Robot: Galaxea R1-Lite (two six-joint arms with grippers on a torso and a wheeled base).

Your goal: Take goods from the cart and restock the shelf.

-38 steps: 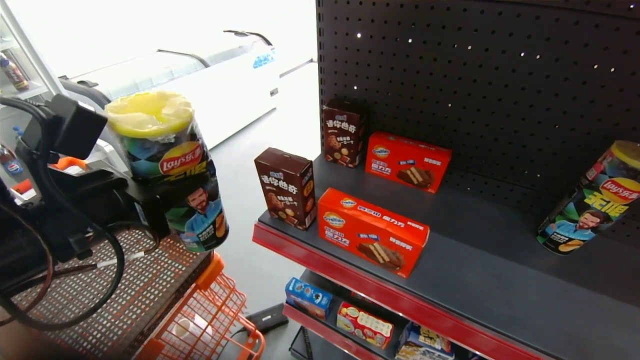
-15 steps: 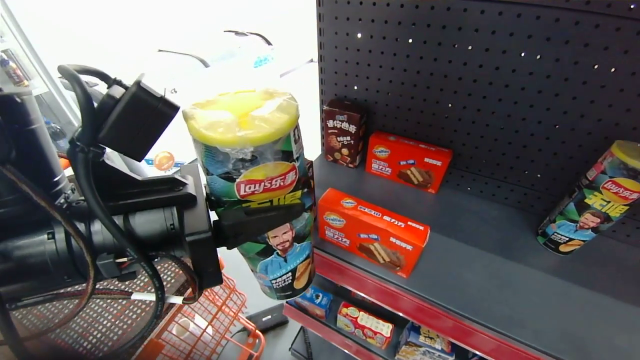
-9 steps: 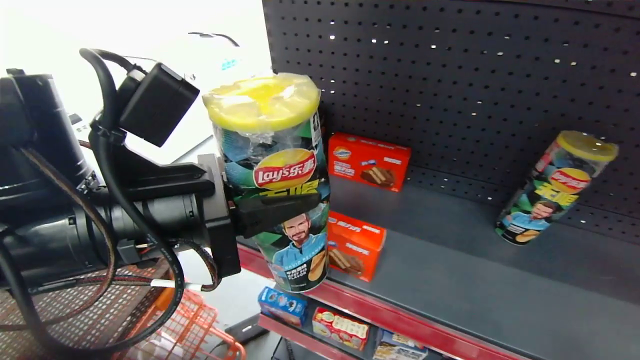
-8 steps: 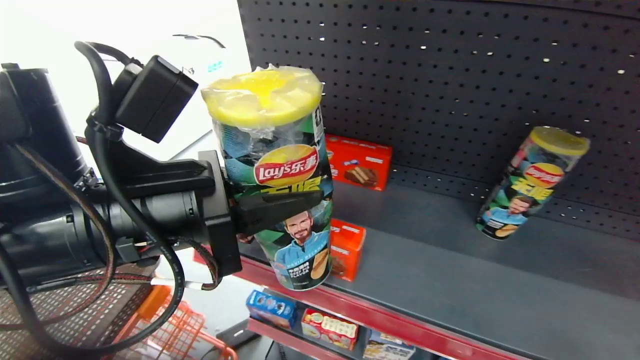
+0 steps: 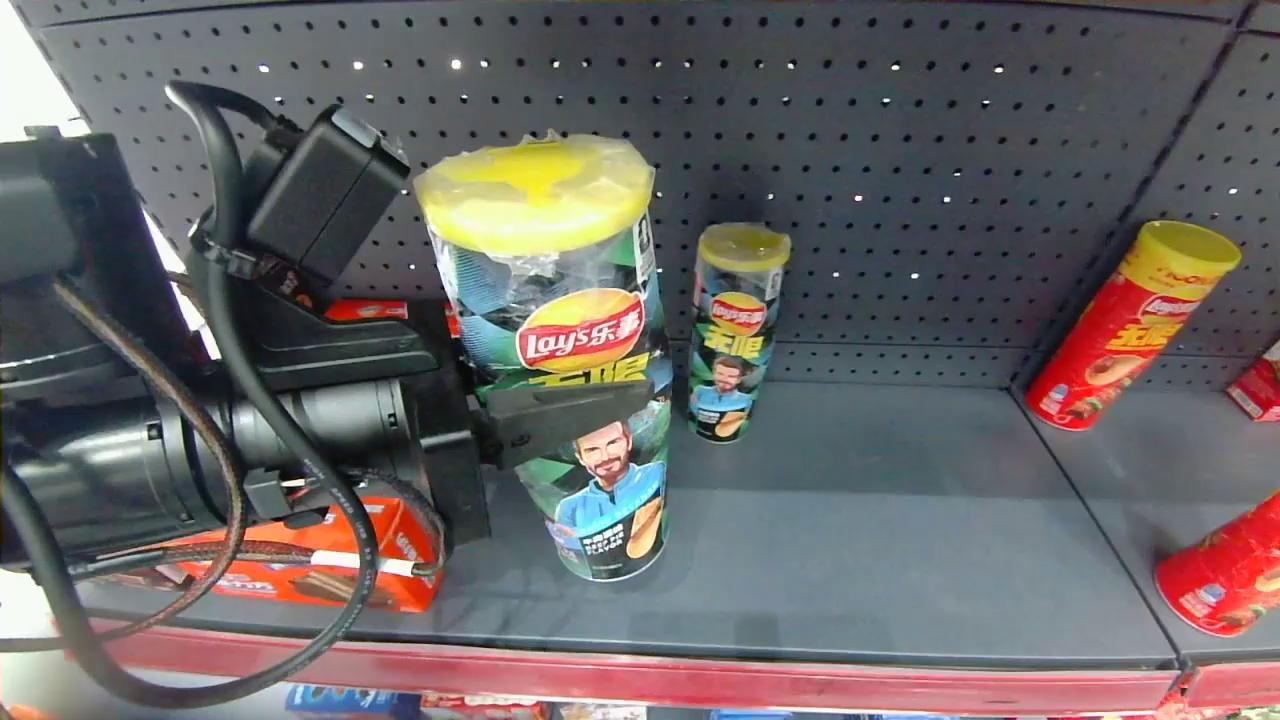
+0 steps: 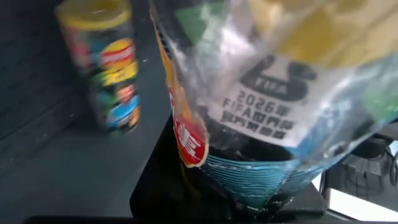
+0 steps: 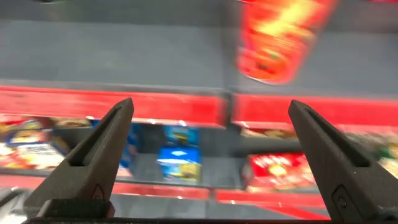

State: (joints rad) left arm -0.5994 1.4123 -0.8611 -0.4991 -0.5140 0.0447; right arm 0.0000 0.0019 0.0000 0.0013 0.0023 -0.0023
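Two views show the can (image 5: 545,330) in the grasp of the left gripper (image 5: 572,412), which is clamped round its middle at centre-left of the head view, one finger (image 5: 560,418) crossing the front of the label. The can is close to upright, yellow lid up, with its base low over the shelf (image 5: 880,540); whether base and board touch cannot be told. A second can (image 5: 735,335) stands upright just right of it and farther back, by the pegboard (image 5: 850,130), apart from the held one. In the left wrist view this second can (image 6: 102,68) lies beyond the held can (image 6: 267,106). An orange box (image 5: 340,575) lies at lower left, under the arm. Two red cans occupy the right side, one (image 5: 1135,325) near the pegboard and one (image 5: 1220,580) at the lower right edge. The right gripper (image 7: 214,165) is spread wide and holds nothing; the shelf's red lip (image 7: 155,102) lies beyond it.

Compared with 2.5 s ago, the held can has passed from left of the shelf's end to a place over the board. The head camera has also swung right, so the apparent shift of the boxes is the camera's.
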